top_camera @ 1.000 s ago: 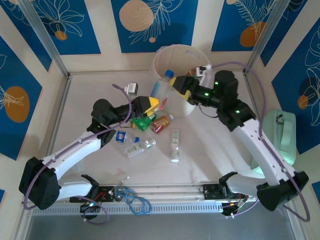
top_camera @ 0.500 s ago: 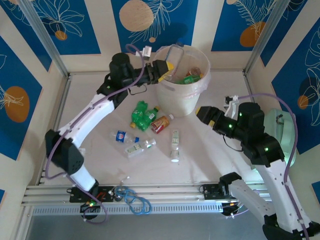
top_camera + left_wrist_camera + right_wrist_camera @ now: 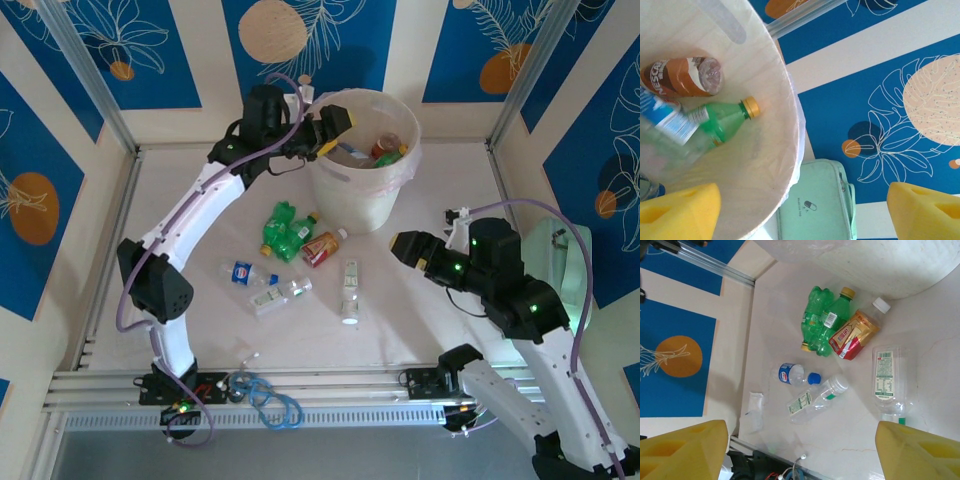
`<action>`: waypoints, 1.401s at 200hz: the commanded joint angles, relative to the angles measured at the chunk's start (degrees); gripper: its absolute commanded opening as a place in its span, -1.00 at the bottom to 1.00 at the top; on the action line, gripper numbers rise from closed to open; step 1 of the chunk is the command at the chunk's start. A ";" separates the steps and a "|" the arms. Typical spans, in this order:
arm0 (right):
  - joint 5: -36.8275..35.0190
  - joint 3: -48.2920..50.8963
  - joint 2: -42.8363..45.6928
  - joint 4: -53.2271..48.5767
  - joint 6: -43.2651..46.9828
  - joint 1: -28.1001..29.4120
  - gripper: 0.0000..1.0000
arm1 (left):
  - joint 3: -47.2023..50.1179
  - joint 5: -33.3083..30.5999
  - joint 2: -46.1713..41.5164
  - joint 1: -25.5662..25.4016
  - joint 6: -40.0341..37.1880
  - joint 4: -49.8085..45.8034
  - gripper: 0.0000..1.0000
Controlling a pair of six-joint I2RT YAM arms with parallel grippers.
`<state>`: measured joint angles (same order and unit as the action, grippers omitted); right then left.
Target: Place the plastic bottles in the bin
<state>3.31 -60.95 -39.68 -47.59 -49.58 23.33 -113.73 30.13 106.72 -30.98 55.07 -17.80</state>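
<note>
Seen from above, a tall round pale pinkish-white plastic bin (image 3: 360,205) stands at upper centre. The left gripper (image 3: 338,121) hangs over its left rim, its yellow fingers spread apart and holding nothing. Inside the bin lie a brown-labelled bottle (image 3: 682,76), a green bottle with a yellow cap (image 3: 722,120) and a clear blue-labelled bottle (image 3: 665,117). The right gripper (image 3: 399,244), right of centre, is likewise spread wide and empty. On the table below the bin lie green bottles (image 3: 283,232), an amber red-labelled bottle (image 3: 323,246) and three clear bottles (image 3: 349,290).
</note>
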 commanded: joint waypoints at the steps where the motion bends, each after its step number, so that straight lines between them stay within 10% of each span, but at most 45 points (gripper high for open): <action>1: -2.30 -1.23 -0.26 -1.50 1.48 1.55 0.55 | -3.89 -2.30 -0.78 0.26 -3.65 -4.76 0.73; 48: -7.70 -2.05 -3.12 -0.99 1.33 8.98 0.53 | 0.01 -10.60 -11.85 -0.26 -14.66 -15.49 0.78; 146: -16.76 -11.82 -22.74 0.23 1.60 23.88 0.53 | 51.04 -29.70 -53.93 -0.79 -14.74 -22.21 0.94; 280: -31.83 -19.82 -37.86 -8.21 -4.38 36.75 0.52 | 52.36 -36.98 -63.67 -0.57 -19.32 -39.12 0.97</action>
<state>-22.83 -80.31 -80.88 -49.10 -50.43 58.30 -60.34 -6.28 43.55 -31.62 36.25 -55.53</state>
